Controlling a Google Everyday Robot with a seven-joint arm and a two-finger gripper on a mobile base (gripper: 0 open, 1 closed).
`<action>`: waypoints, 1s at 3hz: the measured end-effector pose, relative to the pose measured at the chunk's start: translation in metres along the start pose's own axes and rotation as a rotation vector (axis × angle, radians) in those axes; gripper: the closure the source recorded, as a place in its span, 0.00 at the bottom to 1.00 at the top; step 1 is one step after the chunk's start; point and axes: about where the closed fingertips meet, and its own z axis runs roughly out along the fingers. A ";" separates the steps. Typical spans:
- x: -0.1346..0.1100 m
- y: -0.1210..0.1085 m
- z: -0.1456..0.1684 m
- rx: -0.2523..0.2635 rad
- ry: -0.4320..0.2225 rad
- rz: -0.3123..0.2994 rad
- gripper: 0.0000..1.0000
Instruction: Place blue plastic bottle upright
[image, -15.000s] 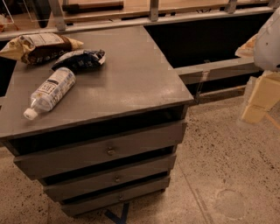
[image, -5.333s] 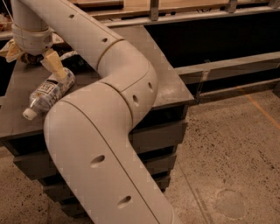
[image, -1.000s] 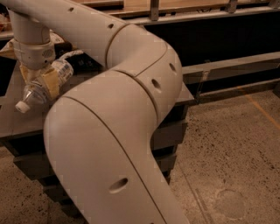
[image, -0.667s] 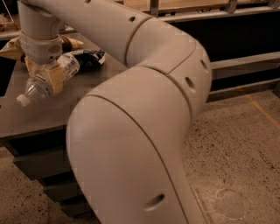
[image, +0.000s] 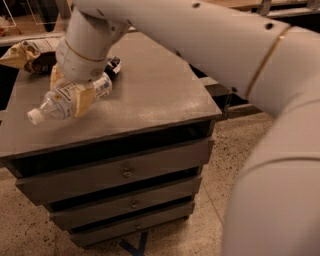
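**Bottle in my grasp, cap low and to the left**

Far left, the tan chip bag (image: 22, 52) lies at the back corner of the counter (image: 165, 90), out of my way. Next comes the white cap (image: 35, 116) of the blue plastic bottle (image: 56, 104), which is the lowest and leftmost end of it. From there the long axis climbs rightward and away, so the bottle is nearer lying than standing. Its base ends up highest, by the dark blue snack bag (image: 114, 65).

My gripper (image: 75, 97) comes down from above over the counter's front left part. The jaws are closed across the bottle's middle, one tan pad in front of it and one behind. It looks raised off the surface (I cannot be sure of the gap).

To stand it up, I judge the wrist must swing the cap end up and over the base.

The bottle is clear, faintly bluish plastic, with a white label in dark print.
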 end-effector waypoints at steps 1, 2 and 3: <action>-0.007 0.036 0.001 0.127 -0.105 0.042 1.00; -0.007 0.048 -0.002 0.277 -0.132 0.047 1.00; -0.022 0.054 -0.005 0.390 -0.054 -0.015 1.00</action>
